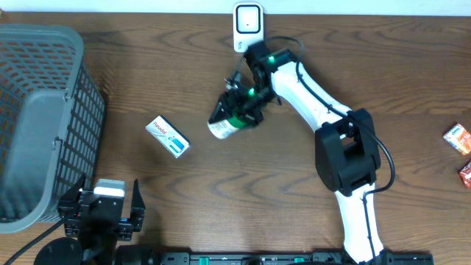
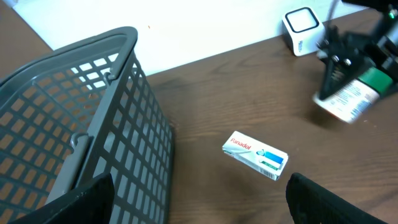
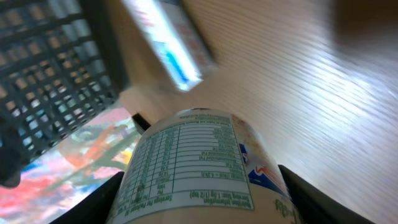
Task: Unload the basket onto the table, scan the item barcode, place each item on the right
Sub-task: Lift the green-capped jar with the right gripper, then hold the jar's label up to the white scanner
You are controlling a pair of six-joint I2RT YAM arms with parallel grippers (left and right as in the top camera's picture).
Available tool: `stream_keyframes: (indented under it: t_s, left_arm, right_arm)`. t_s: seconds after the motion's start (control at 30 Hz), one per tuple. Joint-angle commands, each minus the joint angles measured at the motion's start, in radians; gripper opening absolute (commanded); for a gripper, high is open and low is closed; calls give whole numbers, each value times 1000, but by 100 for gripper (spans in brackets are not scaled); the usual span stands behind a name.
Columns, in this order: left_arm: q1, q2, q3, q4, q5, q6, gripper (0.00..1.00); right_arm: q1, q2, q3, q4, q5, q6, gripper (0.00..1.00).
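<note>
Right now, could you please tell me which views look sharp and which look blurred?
Overhead: evenly lit and sharp, white-and-blue cardboard box crisp. Left wrist: box sharp, white plastic bottle with green cap smeared. Right wrist: bottle label fairly clear, box and grey mesh basket behind it out of focus.

white right arm [image 1: 313, 96], black joints [image 1: 346, 158], green lights [image 1: 271, 59].
</note>
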Motion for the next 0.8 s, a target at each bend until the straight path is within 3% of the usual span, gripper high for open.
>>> stream_keyframes:
  t_s: [0.0, 0.13, 0.3, 0.57, 0.77]
  left_arm:
    - [-3, 2, 0, -1, -2, -13, 86]
    - [-3, 2, 0, -1, -2, -13, 86]
    - [-3, 2, 0, -1, -2, -13, 86]
    - [-3, 2, 0, -1, -2, -13, 86]
    - [-3, 2, 0, -1, -2, -13, 86]
  right_arm:
    - [47, 2, 142, 5, 2, -53, 48]
    - [76, 2, 290, 6, 257, -72, 51]
    - [86, 2, 416, 37, 512, -205, 60]
    - [73, 11, 430, 221, 818, -298, 60]
    - [45, 38, 430, 383, 932, -327, 59]
